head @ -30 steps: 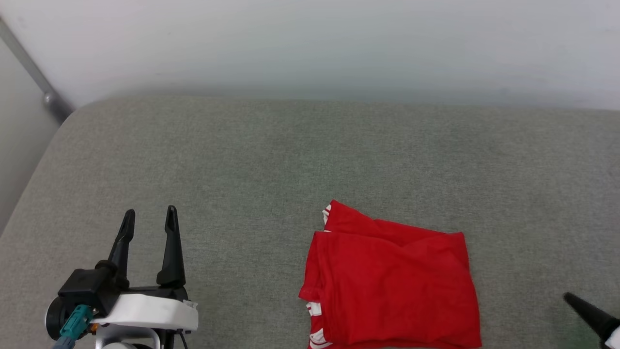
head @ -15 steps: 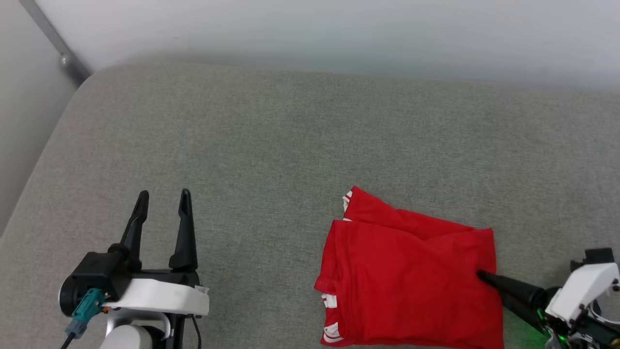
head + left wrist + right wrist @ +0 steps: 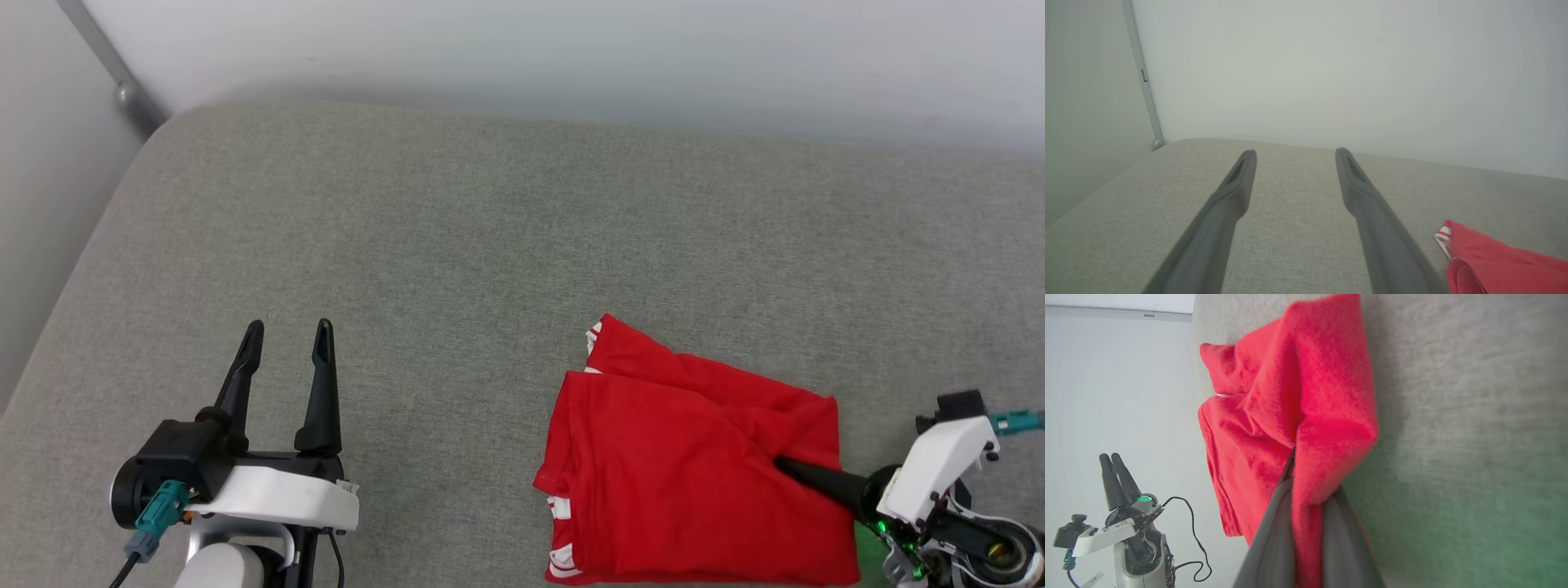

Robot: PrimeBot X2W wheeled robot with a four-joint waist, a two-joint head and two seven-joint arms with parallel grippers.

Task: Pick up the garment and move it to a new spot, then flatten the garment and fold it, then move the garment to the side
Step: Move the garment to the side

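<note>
The garment (image 3: 678, 457) is a red shirt folded into a rough rectangle on the grey cushion, with striped white trim peeking out at its left edge. My right gripper (image 3: 781, 465) reaches in from the lower right and is shut on the garment's right-hand edge. In the right wrist view a fold of the red garment (image 3: 1298, 396) is pinched between the two fingers (image 3: 1274, 539). My left gripper (image 3: 290, 327) stands open over bare cushion, well to the left of the garment. The left wrist view has the left gripper (image 3: 1295, 153) open and a corner of the garment (image 3: 1494, 261) at lower right.
The grey cushioned surface (image 3: 490, 245) runs back to a pale wall. Its rounded left edge drops off beside a metal pipe (image 3: 122, 90) in the corner. The left arm's gripper (image 3: 1112, 457) also appears in the right wrist view.
The head camera has shifted. My right gripper came in from the lower right onto the garment's right edge and shut on the fabric. The left gripper stays open.
</note>
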